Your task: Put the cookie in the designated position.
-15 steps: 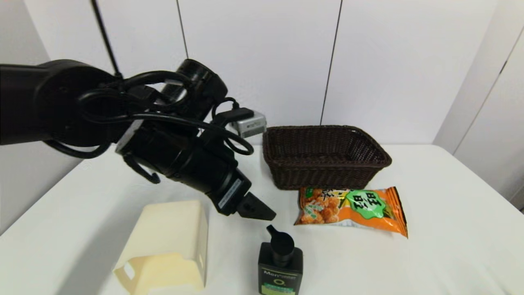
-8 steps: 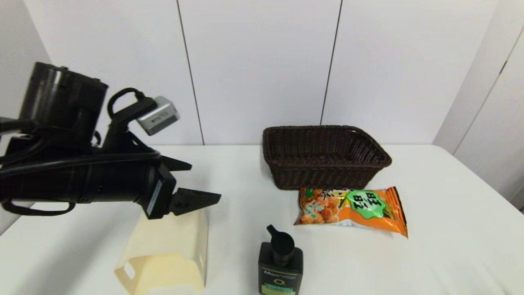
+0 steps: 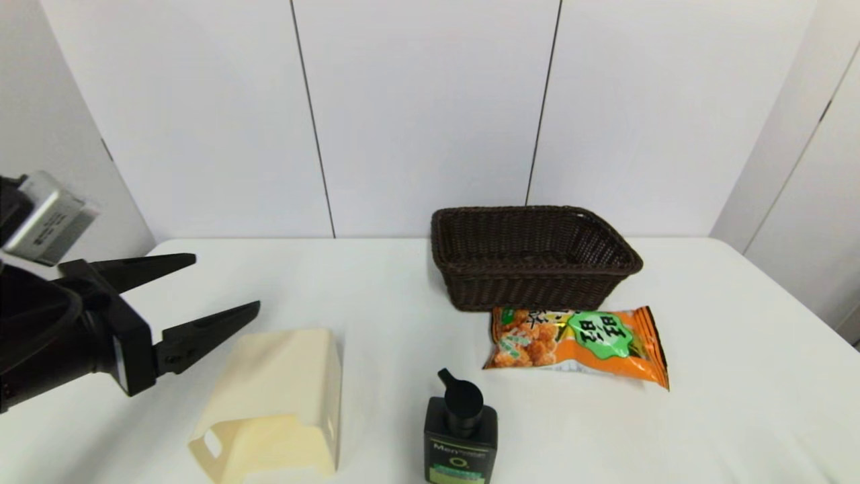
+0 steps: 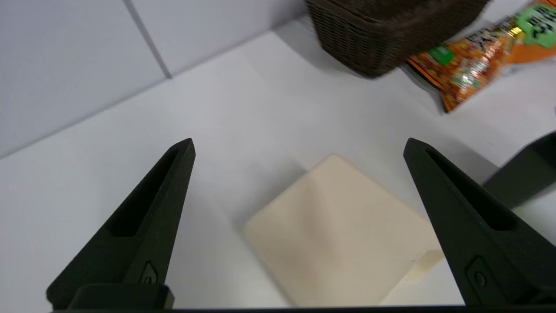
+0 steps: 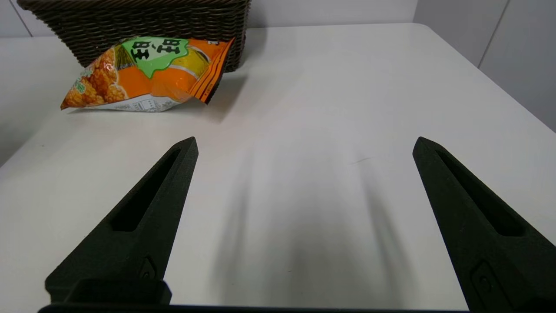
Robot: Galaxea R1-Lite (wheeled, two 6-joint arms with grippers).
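Note:
The cookie [image 3: 578, 338] is a flat orange foil bag with a green label. It lies on the white table right in front of the brown basket [image 3: 531, 292], touching nothing else. It also shows in the left wrist view as the cookie [image 4: 473, 61] and in the right wrist view as the cookie [image 5: 147, 69]. My left gripper [image 3: 226, 282] hovers open and empty at the table's left side, over the far end of the cream box [image 3: 275, 396]. My right gripper [image 5: 306, 139] is open and empty, low over bare table to the right of the bag. No mark shows the designated position.
A black pump bottle [image 3: 460, 430] stands at the front centre, between the cream box and the bag. The cream box [image 4: 343, 230] lies on its side under my left gripper [image 4: 299, 141]. The basket [image 5: 130, 21] holds nothing that I can see. The table's right edge [image 5: 499, 91] is close.
My left arm has swung back from above the pump bottle to the table's left side, and its fingers have spread wider. The cookie, basket, box and bottle have not moved.

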